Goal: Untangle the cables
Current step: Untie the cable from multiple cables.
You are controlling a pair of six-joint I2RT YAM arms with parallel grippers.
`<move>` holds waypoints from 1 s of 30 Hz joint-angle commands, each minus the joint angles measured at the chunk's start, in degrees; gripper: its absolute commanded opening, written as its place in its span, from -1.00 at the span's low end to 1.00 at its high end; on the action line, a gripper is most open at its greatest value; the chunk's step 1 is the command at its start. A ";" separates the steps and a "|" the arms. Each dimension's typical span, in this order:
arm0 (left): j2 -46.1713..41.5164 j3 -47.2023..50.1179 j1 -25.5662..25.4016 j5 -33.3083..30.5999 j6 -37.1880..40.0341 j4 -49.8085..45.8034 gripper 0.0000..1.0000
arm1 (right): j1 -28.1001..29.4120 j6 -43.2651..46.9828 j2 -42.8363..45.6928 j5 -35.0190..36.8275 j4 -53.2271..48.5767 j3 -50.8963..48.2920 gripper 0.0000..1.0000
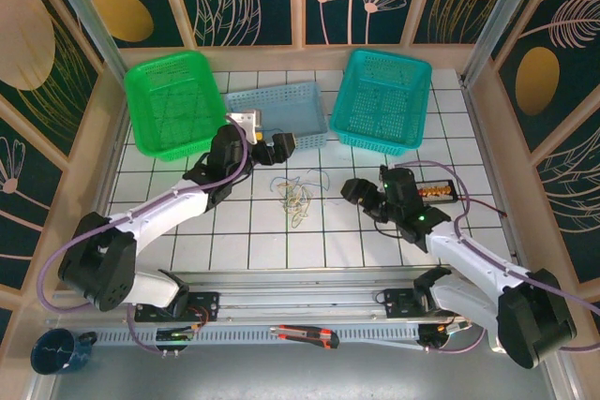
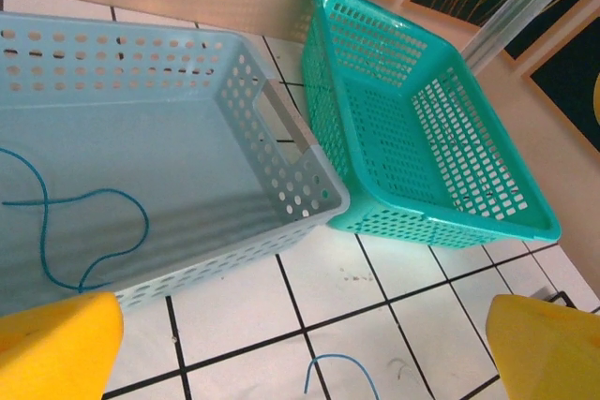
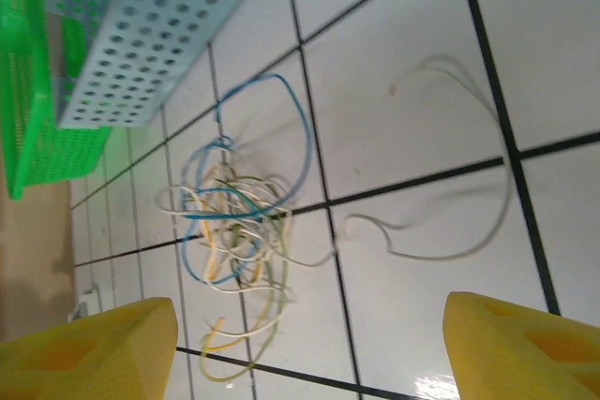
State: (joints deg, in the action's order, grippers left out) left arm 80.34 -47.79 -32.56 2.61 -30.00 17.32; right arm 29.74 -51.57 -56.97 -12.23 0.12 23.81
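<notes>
Located near the middle of the surface point(image 1: 272, 245), well short of the far edge: the cables point(image 1: 295, 190), a small loose knot of white, pale yellowish, dark and blue loops. From the right wrist, a dense core, with one white strand point(image 3: 450, 231) trailing off alone and a blue loop point(image 3: 286, 119) standing clear of the crossings. Right hand point(image 1: 361, 192) just beside the knot, released, fingers point(image 3: 94, 348) wide apart, nothing between. Left hand point(image 1: 278, 145) likewise released and bare, up by the pale blue basket point(image 1: 277, 91) toward the far edge, with one blue wire point(image 2: 84, 222) lying inside. Step in hand, by judgement: picking out the next single wire. Aim for the white strand or the blue loop, never the core. Pinch one wire only, at a stretch free of crossings. Lift low, then draw slowly along the strand's own run, away from the knot. If the whole knot drags, pin the core with the other hand. If loops cinch, stop, release, regrasp nearer the snag. Main risk: catching two wires together.
</notes>
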 commanded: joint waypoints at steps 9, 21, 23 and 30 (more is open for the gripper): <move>2.08 -1.84 0.42 2.39 0.32 1.02 0.98 | 0.67 -9.26 -8.25 -2.01 13.44 -4.41 0.48; 2.55 -2.04 0.39 3.01 -0.49 1.75 0.98 | -0.46 -11.07 -17.44 -1.59 21.16 -2.31 0.35; 2.47 -2.04 0.39 3.17 -0.72 1.77 0.98 | -1.17 -11.25 -18.62 -1.48 22.11 -2.12 0.25; 2.03 -1.61 0.41 3.50 -0.60 1.95 0.98 | -4.00 -11.07 -20.72 -0.92 24.33 -2.37 -0.67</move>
State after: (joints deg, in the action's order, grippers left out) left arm 82.35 -48.25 -32.51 5.08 -30.13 17.39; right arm 26.81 -62.30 -76.93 -13.87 21.76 20.53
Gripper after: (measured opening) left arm 0.988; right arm 0.240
